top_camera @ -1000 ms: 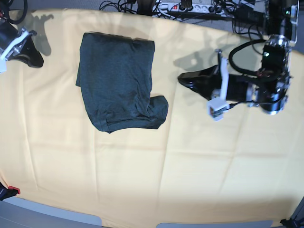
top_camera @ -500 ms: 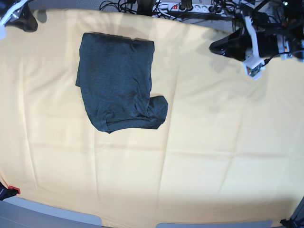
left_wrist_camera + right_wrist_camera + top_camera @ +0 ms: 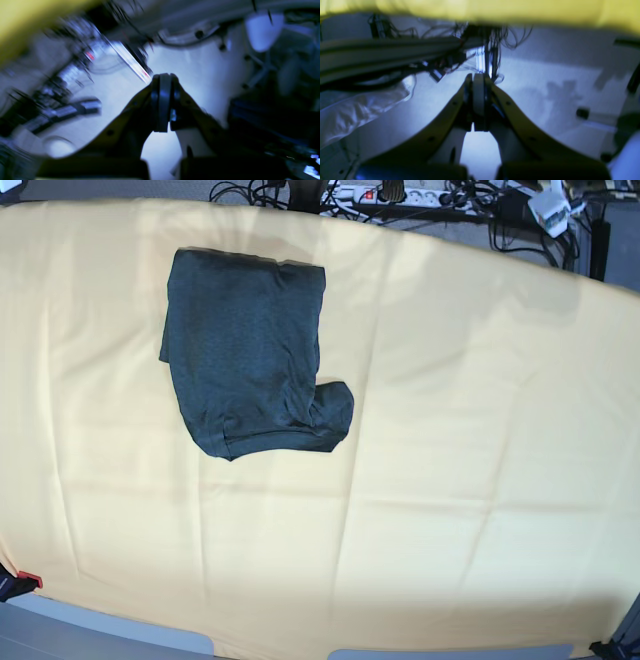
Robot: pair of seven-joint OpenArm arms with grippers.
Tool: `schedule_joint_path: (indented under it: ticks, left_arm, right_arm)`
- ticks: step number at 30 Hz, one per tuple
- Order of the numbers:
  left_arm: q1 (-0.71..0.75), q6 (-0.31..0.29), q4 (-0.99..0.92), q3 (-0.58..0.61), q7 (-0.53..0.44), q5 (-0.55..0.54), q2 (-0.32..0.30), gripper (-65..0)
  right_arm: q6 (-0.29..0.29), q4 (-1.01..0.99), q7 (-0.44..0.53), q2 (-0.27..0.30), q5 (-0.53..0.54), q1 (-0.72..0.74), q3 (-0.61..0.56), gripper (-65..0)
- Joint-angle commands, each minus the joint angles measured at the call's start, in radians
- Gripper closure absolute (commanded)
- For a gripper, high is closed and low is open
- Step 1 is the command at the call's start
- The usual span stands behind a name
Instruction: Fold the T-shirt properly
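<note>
Going from the left of the base view, the yellow-covered worktop (image 3: 120,510) is bare cloth with faint creases. The T-shirt (image 3: 250,355) lies left of centre, toward the far edge, folded into a compact upright block. It looks like a finished fold laid flat to stay put, though one rounded lobe bulges out at its lower right corner, so the packet is not quite square. Nothing touches it.

Right of the shirt the cloth runs empty to the edge. A power strip (image 3: 385,194) and tangled cables sit beyond the far edge.

Neither arm shows over the worktop in the base view; both are off it and still moving away, clear of the garment. The right end effector (image 3: 478,100) is pressed fully together with nothing between its pads, facing pale floor and cables beneath the worktop's yellow edge. The left end effector (image 3: 163,102) is likewise closed and empty. Its view is heavily blurred, so the surroundings are probably floor and equipment, but I cannot say more.
</note>
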Motion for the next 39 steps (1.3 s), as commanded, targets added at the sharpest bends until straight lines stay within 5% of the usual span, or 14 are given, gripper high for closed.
schedule_joint_path:
  ticks: [1,6,11,21,31,39]
  left_arm:
    - [0.039,-0.017,0.008,-0.006,-0.007,-0.024,0.007,0.0]
    - [0.086,-0.070,-0.061,0.003,-0.007,0.001,0.080,0.0]
    - [0.043,-0.070,-0.217,0.097,-0.007,0.089,0.082,0.0]
    - [-0.275,-0.087,-0.685,0.354,-0.081,0.277,0.082,0.0]
    - [-0.505,-0.087,-1.140,0.562,-0.394,0.596,0.082,0.0]
    - [-0.668,-0.087,-1.404,0.755,-0.853,0.856,0.086,0.0]
  right_arm:
    - [0.001,0.003,0.007,0.007,0.016,-0.039,0.008,0.0]
    - [0.001,-0.079,0.007,0.019,0.016,-0.097,-0.081,0.0]
    - [0.001,-0.253,0.007,0.085,0.016,-0.073,-0.267,0.0]
    - [0.001,-0.624,0.267,0.147,-0.408,0.155,-0.570,0.0]
    - [0.001,-1.062,0.644,0.149,-0.809,0.374,-0.800,0.0]
    - [0.001,-1.334,1.088,0.137,-1.120,0.543,-0.971,0.0]
